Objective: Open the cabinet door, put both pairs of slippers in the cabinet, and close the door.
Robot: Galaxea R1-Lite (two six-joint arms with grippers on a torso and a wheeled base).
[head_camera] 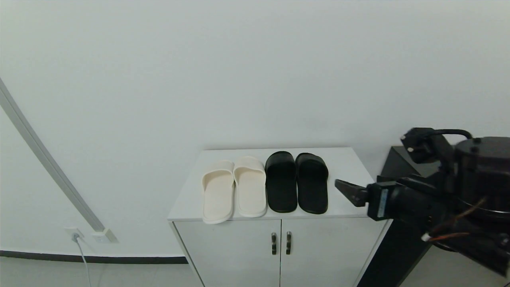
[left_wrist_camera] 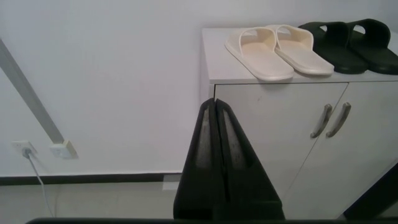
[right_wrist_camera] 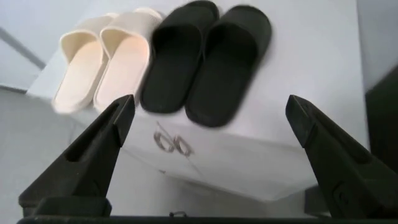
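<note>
I judge nothing done yet: cabinet doors [head_camera: 229, 255] shut, white slippers [head_camera: 234, 189] and black slippers [head_camera: 297, 182] on top, left claw [left_wrist_camera: 215, 104] closed, right claw [right_wrist_camera: 210, 106] wide open.

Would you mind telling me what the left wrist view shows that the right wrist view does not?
Particular to the left wrist view: the shut left gripper and a plugged-in wall socket. Particular to the right wrist view: the right gripper, fingers wide apart. Shared: the white slippers and black slippers on the cabinet top, above its two door handles, doors closed.
</note>
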